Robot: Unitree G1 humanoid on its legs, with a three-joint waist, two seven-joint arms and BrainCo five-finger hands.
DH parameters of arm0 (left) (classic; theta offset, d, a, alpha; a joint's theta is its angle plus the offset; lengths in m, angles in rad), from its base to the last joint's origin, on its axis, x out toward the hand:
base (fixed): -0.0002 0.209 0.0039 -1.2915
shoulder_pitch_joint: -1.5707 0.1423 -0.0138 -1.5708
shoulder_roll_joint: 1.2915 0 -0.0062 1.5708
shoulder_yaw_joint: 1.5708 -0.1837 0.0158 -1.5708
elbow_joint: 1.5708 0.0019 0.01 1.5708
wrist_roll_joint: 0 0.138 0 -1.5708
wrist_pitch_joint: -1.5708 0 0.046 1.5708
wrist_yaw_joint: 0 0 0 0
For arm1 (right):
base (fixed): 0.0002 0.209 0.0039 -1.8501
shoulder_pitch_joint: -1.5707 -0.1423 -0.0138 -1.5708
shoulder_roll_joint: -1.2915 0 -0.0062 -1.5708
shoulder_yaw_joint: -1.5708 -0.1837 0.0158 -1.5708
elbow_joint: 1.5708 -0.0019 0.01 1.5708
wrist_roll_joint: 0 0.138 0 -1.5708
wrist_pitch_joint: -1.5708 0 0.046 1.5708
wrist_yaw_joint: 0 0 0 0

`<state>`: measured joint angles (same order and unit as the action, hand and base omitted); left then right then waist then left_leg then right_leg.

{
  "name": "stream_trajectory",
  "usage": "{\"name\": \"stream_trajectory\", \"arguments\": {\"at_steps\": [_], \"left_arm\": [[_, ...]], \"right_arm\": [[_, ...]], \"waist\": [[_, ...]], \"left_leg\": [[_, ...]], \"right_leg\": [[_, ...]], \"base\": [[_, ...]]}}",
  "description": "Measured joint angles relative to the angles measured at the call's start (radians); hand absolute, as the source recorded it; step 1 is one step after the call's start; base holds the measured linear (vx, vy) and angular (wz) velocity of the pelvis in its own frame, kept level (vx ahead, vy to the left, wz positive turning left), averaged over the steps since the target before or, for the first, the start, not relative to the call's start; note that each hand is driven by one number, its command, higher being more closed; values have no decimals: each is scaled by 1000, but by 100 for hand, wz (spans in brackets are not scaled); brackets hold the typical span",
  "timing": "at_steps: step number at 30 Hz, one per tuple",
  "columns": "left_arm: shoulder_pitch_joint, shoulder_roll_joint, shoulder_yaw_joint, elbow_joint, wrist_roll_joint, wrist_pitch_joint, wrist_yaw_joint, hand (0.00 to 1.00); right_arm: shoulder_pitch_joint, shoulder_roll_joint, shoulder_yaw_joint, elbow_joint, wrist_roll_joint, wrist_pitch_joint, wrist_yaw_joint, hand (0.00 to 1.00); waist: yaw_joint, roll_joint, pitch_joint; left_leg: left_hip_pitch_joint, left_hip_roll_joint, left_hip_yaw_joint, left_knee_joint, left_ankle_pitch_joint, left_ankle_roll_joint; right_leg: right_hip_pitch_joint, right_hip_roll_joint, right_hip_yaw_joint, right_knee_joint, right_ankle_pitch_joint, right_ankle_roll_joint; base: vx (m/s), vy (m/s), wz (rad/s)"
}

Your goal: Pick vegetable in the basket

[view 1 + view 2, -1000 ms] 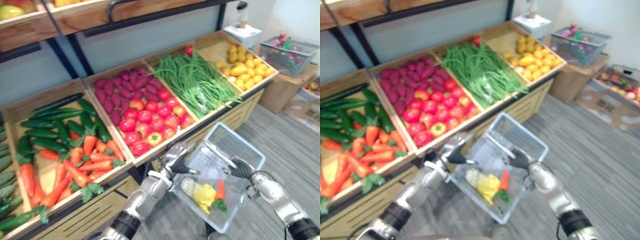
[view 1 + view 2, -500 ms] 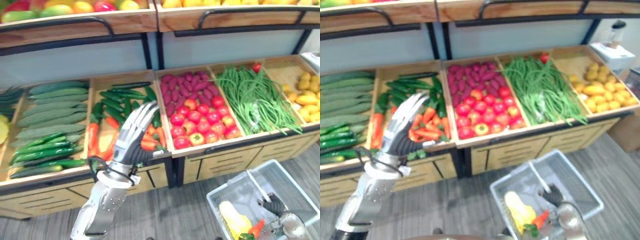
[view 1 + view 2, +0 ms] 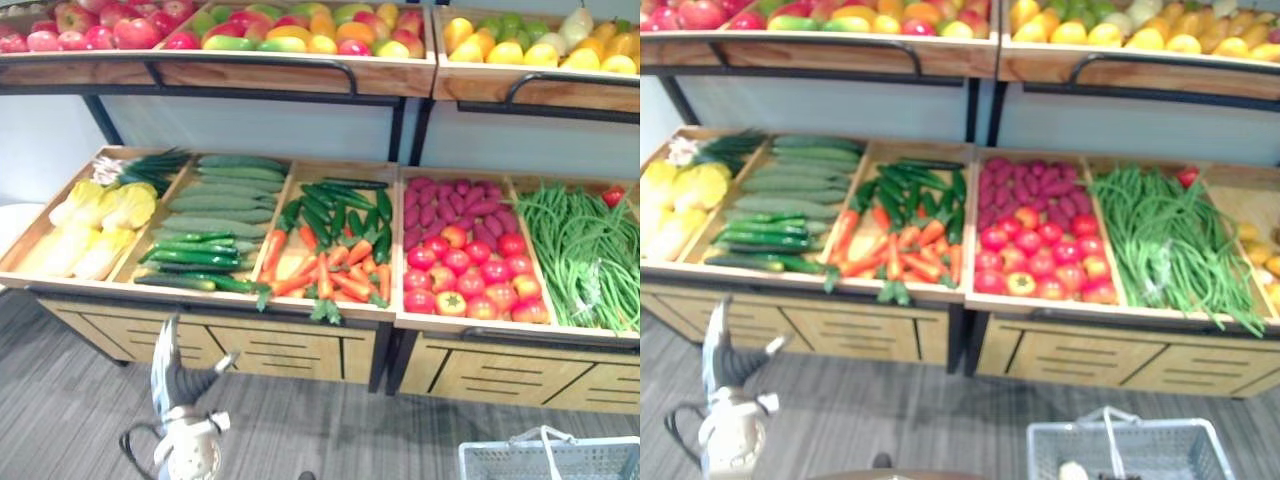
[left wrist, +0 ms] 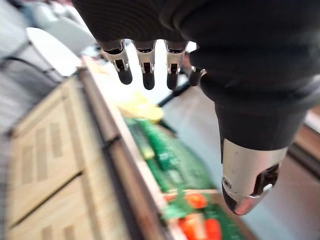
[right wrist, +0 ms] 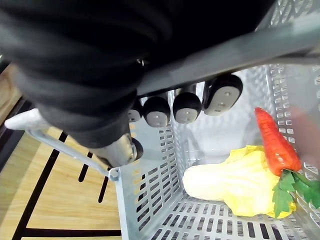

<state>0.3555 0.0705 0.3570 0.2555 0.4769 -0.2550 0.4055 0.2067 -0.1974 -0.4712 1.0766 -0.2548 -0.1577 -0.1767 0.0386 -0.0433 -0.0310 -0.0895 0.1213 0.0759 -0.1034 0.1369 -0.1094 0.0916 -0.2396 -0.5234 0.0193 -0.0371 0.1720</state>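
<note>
Carrying the basket (image 5: 150, 200) in our right hand (image 5: 186, 108), whose fingers curl round the basket handle (image 5: 235, 52), we face a wooden produce shelf (image 3: 215, 303). One carrot (image 5: 272, 142) and a pale yellow cabbage (image 5: 235, 185) already lie in the basket, touching each other.

Our left hand (image 3: 178, 372) is raised in front of the drawers (image 3: 265, 352) under the shelf. Its fingers are straight and close together, the thumb stands out to the side, and it holds nothing.

We judge the step in hand to be reaching for another vegetable. To do it well, we should lift the hand above the shelf's front rim before moving in, then come down on one piece lying apart from its neighbours. The shelf carrots (image 3: 330, 278) and cucumbers (image 3: 210, 200) lie nearest; the shelf cabbages (image 3: 100, 210) are off to the left, and the tomatoes (image 3: 465, 280) and green beans (image 3: 585, 250) are well to the right. The basket should stay level so that nothing rolls out.

From the head, the basket is cut off at the lower edge, so we see its rim and handle there. The left wrist view gives the shelf as a blur of green and orange. We cannot tell which vegetable is meant.
</note>
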Motion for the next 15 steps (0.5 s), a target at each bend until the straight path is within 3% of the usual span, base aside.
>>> {"name": "stream_trajectory", "arguments": {"at_steps": [5,6,9,12,15], "left_arm": [[-10,-2,112,365,-1,41,68,0],[-20,-2,169,503,-10,75,86,0],[-26,-3,206,647,-97,116,89,0],[-37,-4,205,742,-188,148,41,0],[-44,-4,195,790,-196,164,-51,0]], "right_arm": [[19,57,-45,0,35,0,-54,100],[17,79,-76,2,40,-1,-71,100],[6,86,-101,23,40,-1,-87,100],[-8,85,-118,39,37,3,-102,100],[-15,84,-118,40,36,6,-100,100]], "waist": [[0,-18,-11],[-3,-21,-12],[-8,-27,-12],[-9,-22,-10],[-13,-15,-6]], "left_leg": [[-1,-4,-20,0,0,0],[-3,-5,-23,0,0,0],[8,-4,-19,0,-4,-4],[31,-1,-2,0,-10,-12],[52,10,28,0,-21,-14]], "right_leg": [[18,-1,-31,0,-13,3],[18,-1,-32,1,-16,3],[27,0,-26,0,-14,-3],[37,0,-9,0,-17,-6],[35,5,23,1,-19,-9]], "base": [[32,-23,19],[53,-32,4],[61,-32,-4],[45,-31,-18],[11,-30,-31]]}}
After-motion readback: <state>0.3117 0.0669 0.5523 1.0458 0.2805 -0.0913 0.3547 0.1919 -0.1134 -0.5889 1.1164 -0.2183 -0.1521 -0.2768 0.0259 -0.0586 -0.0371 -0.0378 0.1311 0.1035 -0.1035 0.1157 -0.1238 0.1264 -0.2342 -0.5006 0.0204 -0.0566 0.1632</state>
